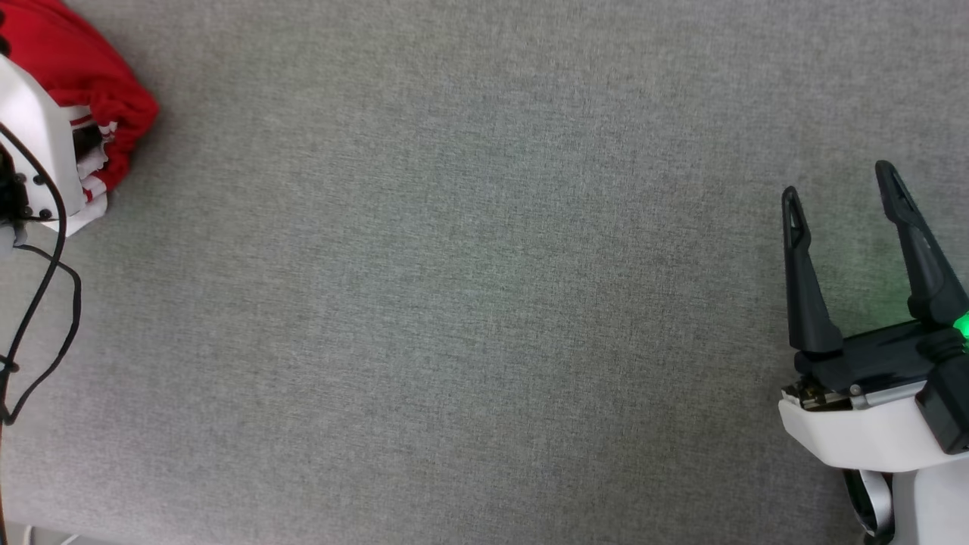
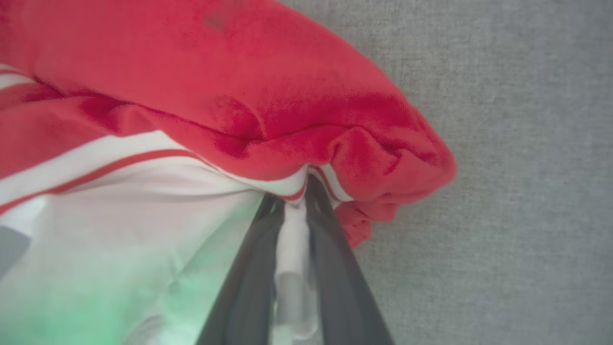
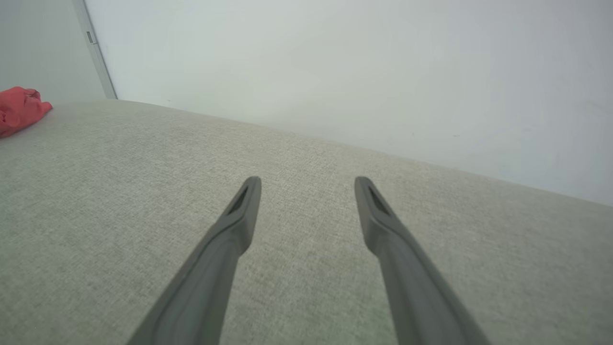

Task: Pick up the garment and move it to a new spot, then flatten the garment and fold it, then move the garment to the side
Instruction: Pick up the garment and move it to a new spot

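Grey woven surface (image 1: pixel 484 303) | garment (image 1: pixel 91 76) lay bunched at its far left edge | left gripper (image 2: pixel 293 196) pinched the striped trim, seemingly a fair hold on soft, limp, light cloth | right gripper (image 1: pixel 839 182) stood wide, well apart.

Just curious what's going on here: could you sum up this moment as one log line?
left gripper: shut on garment | right gripper: open, empty | garment: bunched on grey surface

Pinches the garment (image 2: pixel 239 72) with the left gripper (image 2: pixel 293 194), 2 fingers nearly together; holds the right gripper (image 1: pixel 838 182) spread wide.
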`<state>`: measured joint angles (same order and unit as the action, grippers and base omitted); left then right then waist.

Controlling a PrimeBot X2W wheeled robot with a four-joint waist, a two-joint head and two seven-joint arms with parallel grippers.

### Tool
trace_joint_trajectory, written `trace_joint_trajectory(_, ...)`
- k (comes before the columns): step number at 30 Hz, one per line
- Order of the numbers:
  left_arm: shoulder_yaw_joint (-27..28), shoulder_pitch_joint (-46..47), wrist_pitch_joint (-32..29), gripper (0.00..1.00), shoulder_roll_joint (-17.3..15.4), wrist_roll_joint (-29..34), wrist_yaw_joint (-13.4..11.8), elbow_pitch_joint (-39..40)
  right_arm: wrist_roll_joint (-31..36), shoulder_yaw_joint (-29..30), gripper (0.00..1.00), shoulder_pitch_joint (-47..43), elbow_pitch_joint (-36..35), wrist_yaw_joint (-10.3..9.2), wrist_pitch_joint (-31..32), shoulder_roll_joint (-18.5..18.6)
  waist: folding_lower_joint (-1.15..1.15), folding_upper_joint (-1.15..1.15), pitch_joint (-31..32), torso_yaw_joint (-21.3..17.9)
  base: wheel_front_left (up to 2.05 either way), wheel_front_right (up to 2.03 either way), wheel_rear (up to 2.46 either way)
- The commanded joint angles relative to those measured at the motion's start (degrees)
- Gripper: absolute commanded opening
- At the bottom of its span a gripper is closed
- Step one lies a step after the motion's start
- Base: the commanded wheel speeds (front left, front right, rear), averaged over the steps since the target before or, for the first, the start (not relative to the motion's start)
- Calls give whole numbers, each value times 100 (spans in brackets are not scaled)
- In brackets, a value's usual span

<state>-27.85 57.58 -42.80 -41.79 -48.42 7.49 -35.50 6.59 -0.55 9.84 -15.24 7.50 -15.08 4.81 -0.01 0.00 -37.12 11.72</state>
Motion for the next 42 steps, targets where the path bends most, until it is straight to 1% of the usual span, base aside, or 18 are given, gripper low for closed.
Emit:
trace_joint_trajectory(1, -149, 74, 124, 0, -29, -13, -26, 82, -20, -15, 100, 22, 44, -2, -14, -35, 1, 0, 204, 23, 0, 0, 0)
trace_joint_trajectory(2, -186, 166, 190, 0, -62, -34, -26, 171, -32, -2, 100, -11, 63, -2, -14, -44, 1, 0, 286, 45, 0, 0, 0)
trace_joint_trajectory(5, -385, 352, 317, 0, -299, -1, -26, 394, -53, -32, 100, -82, 117, -2, -14, -80, 1, 0, 540, 62, 0, 0, 0)
trace_joint_trajectory(9, -605, 635, 441, 0, -441, -57, -25, 775, -121, -60, 100, -162, 188, -2, -14, -132, 1, 0, 910, 46, 0, 0, 0)
trace_joint_trajectory(12, -849, 819, 446, 0, -560, 26, -26, 1112, -180, -77, 100, -203, 237, -2, -13, -171, 1, 0, 1164, 0, 0, 0, 0)
trace_joint_trajectory(17, -1292, 1120, 373, 0, -612, 72, -26, 1789, -300, -83, 100, -303, 319, -2, -14, -198, 1, 0, 1506, -174, 0, 0, 0)
trace_joint_trajectory(22, -1747, 1373, 343, 0, -466, 93, -26, 2419, -595, -70, 100, -351, 341, -2, -13, -199, 1, 0, 1686, -512, 0, 0, 0)
trace_joint_trajectory(25, -2009, 1538, 382, 0, -242, 59, -25, 2696, -700, -64, 100, -342, 345, -2, -13, -200, 1, 0, 1704, -775, 0, 0, 0)
trace_joint_trajectory(28, -2374, 1713, 418, 0, 124, 86, -25, 2840, -798, -48, 100, -298, 350, -2, -13, -199, 1, 0, 1664, -1068, 0, 0, 0)
trace_joint_trajectory(29, -2374, 1713, 418, 0, 124, 86, -25, 2840, -798, -48, 100, -298, 350, -2, -13, -199, 1, 0, 1664, -1068, 0, 0, 0)
trace_joint_trajectory(32, -2801, 1914, 502, 0, 564, 110, -25, 2835, -919, -31, 100, -257, 351, -2, -14, -201, 1, 0, 1594, -1382, 0, 0, 0)
trace_joint_trajectory(35, -3272, 2079, 678, 0, 1072, 87, -25, 2733, -1019, 31, 100, -239, 341, -2, -14, -199, 1, 0, 1492, -1667, 0, 0, 0)
trace_joint_trajectory(38, -3713, 2177, 1011, 0, 1548, 52, -25, 2539, -1114, 70, 100, -209, 343, -2, -13, -200, 1, 0, 1381, -1902, 0, 0, 0)
trace_joint_trajectory(42, -4295, 2198, 1462, 0, 2071, 68, -25, 2246, -1219, 88, 100, -176, 344, -2, -14, -200, 1, 0, 1245, -2113, 0, 0, 0)
